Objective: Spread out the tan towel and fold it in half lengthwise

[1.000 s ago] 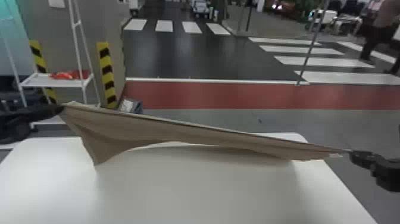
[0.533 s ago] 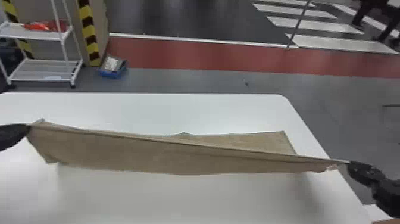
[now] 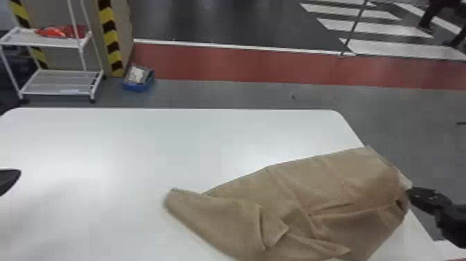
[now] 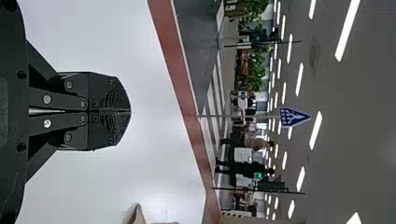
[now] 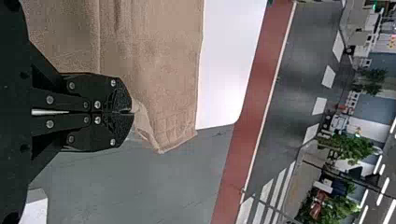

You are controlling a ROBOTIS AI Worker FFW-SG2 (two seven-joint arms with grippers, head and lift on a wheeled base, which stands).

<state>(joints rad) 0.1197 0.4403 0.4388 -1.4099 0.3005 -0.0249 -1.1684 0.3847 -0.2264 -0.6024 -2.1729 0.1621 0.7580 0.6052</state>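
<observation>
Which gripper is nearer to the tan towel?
Right: the right gripper is shut on the towel's edge. The left gripper is shut, away past its other end.

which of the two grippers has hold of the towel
The right gripper: its fingers are shut on the tan towel, while the left gripper is shut with nothing between its fingertips.

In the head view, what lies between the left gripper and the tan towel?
Only a bare stretch of white table, in the head view, between the left gripper and the towel.
</observation>
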